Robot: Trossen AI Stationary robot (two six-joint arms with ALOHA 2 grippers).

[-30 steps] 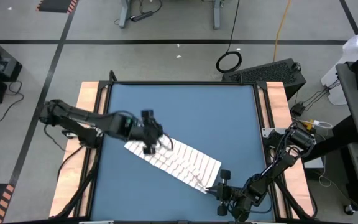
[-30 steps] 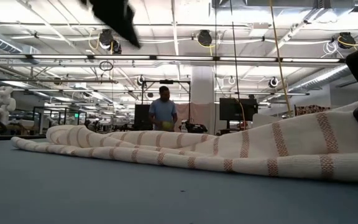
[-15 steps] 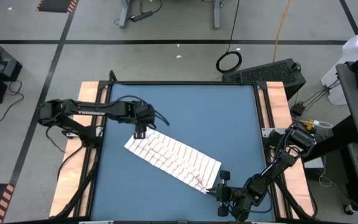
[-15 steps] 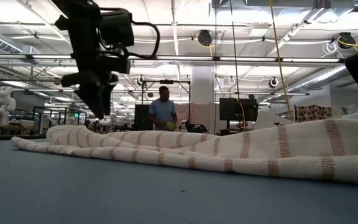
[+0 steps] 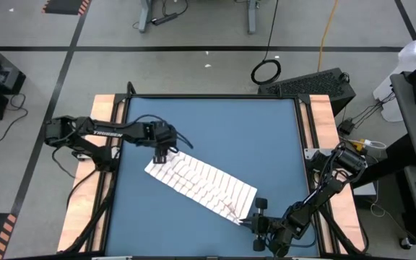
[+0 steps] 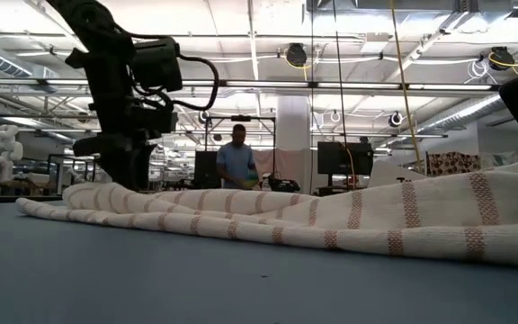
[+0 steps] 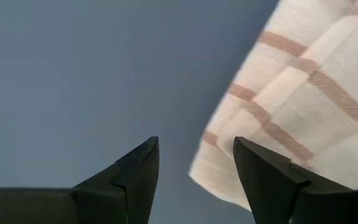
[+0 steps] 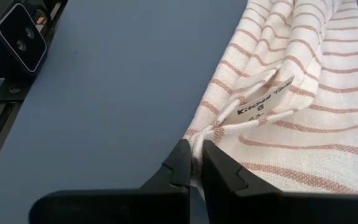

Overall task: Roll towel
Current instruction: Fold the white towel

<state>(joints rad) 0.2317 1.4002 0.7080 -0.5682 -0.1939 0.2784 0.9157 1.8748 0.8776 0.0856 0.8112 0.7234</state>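
The towel, white with thin reddish-brown stripes, lies in a long bunched strip slanting from the table's left middle to its near right. Its layers rest on the blue table. My left gripper stands open, pointing down over the strip's left end. In the left wrist view one finger shows over the cloth and the other over bare table. In the low view this gripper reaches down to the cloth's far end. My right gripper is shut on the towel's near-right corner. My left gripper: I cannot tell whether its fingers touch the towel's left end. My right gripper pinches the towel's corner between its two fingertips, just below the sewn label. The fingers slant down from the table's near right. The cloth gathers into folds at the pinch and lies on the table beyond it.
Wooden rails run along the table's left and right sides. A small black camera box sits at the table's edge near my right gripper. Bare blue tabletop lies far of the towel. A person stands in the room behind.
My left gripper has gone from above the towel's left part toward the table's far left and come down to the strip's left end, tipping more steeply downward, still open. The towel and my right gripper have kept still.
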